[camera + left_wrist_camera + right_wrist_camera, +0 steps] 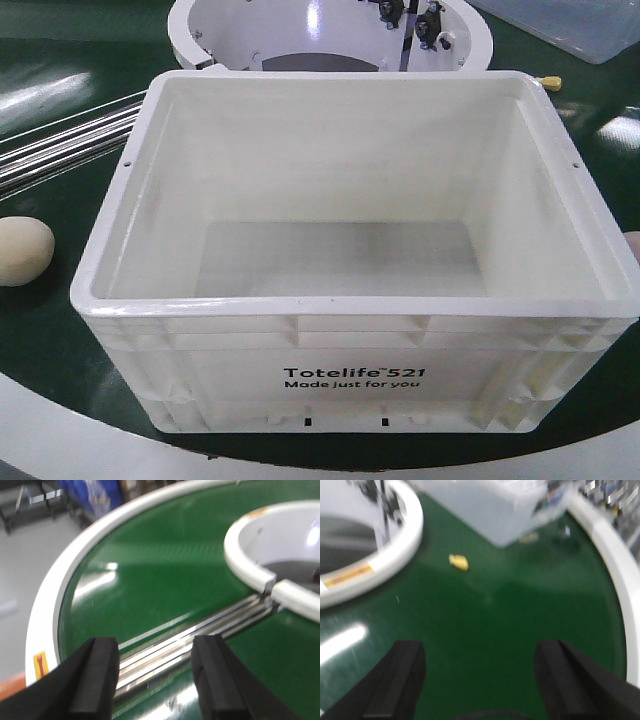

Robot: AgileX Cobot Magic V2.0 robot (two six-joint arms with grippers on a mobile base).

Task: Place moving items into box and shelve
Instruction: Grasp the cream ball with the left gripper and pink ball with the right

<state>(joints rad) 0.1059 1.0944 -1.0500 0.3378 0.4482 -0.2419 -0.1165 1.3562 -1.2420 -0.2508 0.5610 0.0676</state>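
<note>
- Left gripper (155,680): I am reading its jaws as standing wide apart, holding nothing; it is hanging over the belt (165,580), with the rails (200,635) running under the gap.
- Right gripper (480,680): jaws likewise wide and holding nothing, above bare belt; the view is blurring.
- Box (110,240): it is sitting upright on the belt at the centre of the front view, print facing me, nothing inside.
- Beige ball (22,251): it is lying on the belt near the box's left wall, apart from it and outside it. Neither wrist view is showing it, so it is not between either pair of jaws.
- Pinkish shape (633,250): cropped at the right border; possibly another ball, but I cannot tell.
- Step in hand: I am judging this as the first pick, nothing yet loaded.
- Next move: I am expecting to bring the right gripper down by the pinkish shape, closing gently since it may be soft, then carrying it over the rim.
- Farther off: white hub (200,45), yellow scrap (458,561), clear bin (485,510).
</note>
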